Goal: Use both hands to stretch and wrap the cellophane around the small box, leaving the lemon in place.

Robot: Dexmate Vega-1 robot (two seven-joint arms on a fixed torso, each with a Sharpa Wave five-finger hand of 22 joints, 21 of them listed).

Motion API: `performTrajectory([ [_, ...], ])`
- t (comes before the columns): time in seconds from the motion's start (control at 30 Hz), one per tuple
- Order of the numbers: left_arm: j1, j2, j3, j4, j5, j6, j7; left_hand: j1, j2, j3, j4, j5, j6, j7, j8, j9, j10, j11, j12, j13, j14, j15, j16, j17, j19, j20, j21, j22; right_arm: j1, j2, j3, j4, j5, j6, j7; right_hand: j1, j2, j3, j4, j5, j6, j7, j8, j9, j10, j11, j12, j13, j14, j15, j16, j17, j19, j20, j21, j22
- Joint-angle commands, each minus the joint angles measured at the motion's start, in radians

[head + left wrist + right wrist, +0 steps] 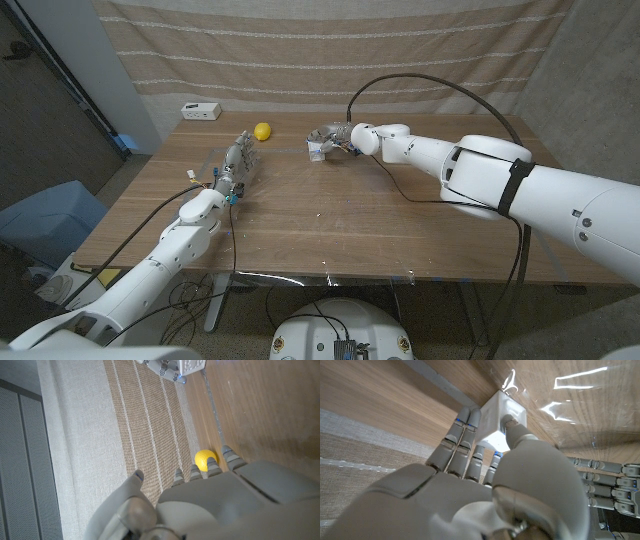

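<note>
The small white box stands at the table's far middle, and my right hand grips it. In the right wrist view the thumb and fingers clasp the box from both sides. Clear cellophane lies on the wood beside the box, showing only as glints; faint glints of the cellophane also mark the table's middle. The yellow lemon sits left of the box near the far edge. My left hand hovers above the table just short of the lemon, fingers stretched out and holding nothing.
A small white device sits at the table's far left corner. A striped cloth backdrop hangs behind the wooden table. Black cable loops over my right arm.
</note>
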Motion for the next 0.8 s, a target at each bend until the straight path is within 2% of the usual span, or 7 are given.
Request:
performTrajectory([
  [0.03, -0.008, 0.000, 0.005, 0.005, 0.001, 0.005, -0.009, -0.005, 0.002, -0.001, 0.000, -0.001, 0.001, -0.002, -0.001, 0.006, 0.001, -0.003, 0.004, 0.001, 0.005, 0.004, 0.004, 0.003, 0.004, 0.003, -0.002, 0.001, -0.027, -0.036, -0.033, 0.015, -0.013, 0.120, -0.272, 0.108, 0.049, 0.013, 0.003, 0.004, 0.360, 0.119, 0.023, 0.017, 0.307, -0.007, 0.120, 0.060, 0.121, -0.136, 0.053, 0.071, -0.001, -0.002, 0.057, 0.019],
  [0.13, -0.009, 0.001, 0.007, 0.003, 0.002, 0.005, -0.011, -0.005, 0.002, -0.001, 0.000, -0.001, 0.000, -0.002, -0.001, 0.006, -0.001, -0.014, 0.003, 0.001, 0.005, 0.004, 0.004, 0.004, 0.004, 0.004, -0.003, 0.001, -0.038, -0.053, -0.022, 0.009, -0.018, 0.162, -0.347, 0.128, 0.045, 0.008, -0.002, 0.004, 0.387, 0.124, 0.023, 0.019, 0.337, -0.009, 0.154, 0.082, 0.160, -0.136, 0.072, 0.097, -0.002, -0.001, 0.076, 0.023],
  [0.4, -0.015, 0.001, 0.013, 0.003, 0.004, 0.005, -0.025, -0.005, 0.002, -0.002, 0.000, -0.001, 0.000, -0.001, -0.001, 0.006, 0.003, 0.005, 0.004, 0.001, 0.010, 0.005, 0.005, 0.004, 0.006, 0.003, -0.005, 0.001, -0.067, -0.119, 0.025, -0.063, -0.045, 0.241, -0.475, 0.136, 0.044, 0.004, 0.001, 0.003, 0.406, 0.126, 0.021, 0.021, 0.350, -0.010, 0.179, 0.102, 0.171, -0.132, 0.071, 0.111, -0.007, 0.000, 0.090, 0.025],
  [0.47, -0.016, 0.002, 0.015, 0.003, 0.004, 0.005, -0.029, -0.005, 0.002, -0.003, 0.000, -0.001, 0.000, -0.001, -0.001, 0.006, 0.006, 0.009, 0.005, 0.001, 0.013, 0.005, 0.005, 0.004, 0.007, 0.003, -0.006, 0.001, -0.085, -0.167, 0.049, -0.152, -0.055, 0.224, -0.467, 0.137, 0.044, 0.004, 0.002, 0.004, 0.407, 0.126, 0.019, 0.021, 0.347, -0.006, 0.183, 0.107, 0.170, -0.132, 0.067, 0.113, -0.010, 0.000, 0.093, 0.026],
  [0.5, -0.017, 0.002, 0.015, 0.003, 0.003, 0.006, -0.033, -0.005, 0.001, -0.003, 0.000, -0.001, 0.000, -0.001, -0.001, 0.006, 0.006, -0.015, 0.005, 0.001, 0.013, 0.005, 0.004, 0.004, 0.008, 0.004, -0.007, 0.001, -0.100, -0.196, 0.065, -0.208, -0.059, 0.204, -0.458, 0.138, 0.043, 0.003, 0.002, 0.004, 0.408, 0.126, 0.019, 0.021, 0.347, -0.012, 0.185, 0.108, 0.170, -0.132, 0.066, 0.114, -0.011, 0.000, 0.094, 0.026],
  [0.53, -0.017, 0.002, 0.016, 0.003, 0.002, 0.006, -0.036, -0.005, 0.001, -0.003, 0.000, -0.001, 0.001, -0.001, -0.001, 0.006, 0.006, 0.005, 0.005, 0.001, 0.014, 0.005, 0.004, 0.004, 0.008, 0.003, -0.008, 0.001, -0.114, -0.220, 0.082, -0.258, -0.060, 0.186, -0.446, 0.138, 0.044, 0.004, 0.003, 0.004, 0.409, 0.125, 0.018, 0.022, 0.347, -0.011, 0.186, 0.110, 0.169, -0.132, 0.064, 0.114, -0.013, 0.000, 0.095, 0.026],
  [0.8, -0.017, 0.007, 0.020, 0.000, 0.002, 0.004, -0.053, -0.005, 0.002, -0.004, 0.000, -0.001, 0.005, 0.001, 0.000, 0.006, 0.013, 0.004, 0.006, 0.001, 0.019, 0.006, 0.004, 0.004, 0.012, 0.004, -0.010, 0.001, -0.241, -0.384, 0.205, -0.620, -0.114, 0.018, -0.349, 0.138, 0.042, 0.002, 0.009, 0.004, 0.412, 0.125, 0.013, 0.022, 0.344, -0.009, 0.198, 0.123, 0.171, -0.132, 0.055, 0.119, -0.021, 0.002, 0.104, 0.026],
])
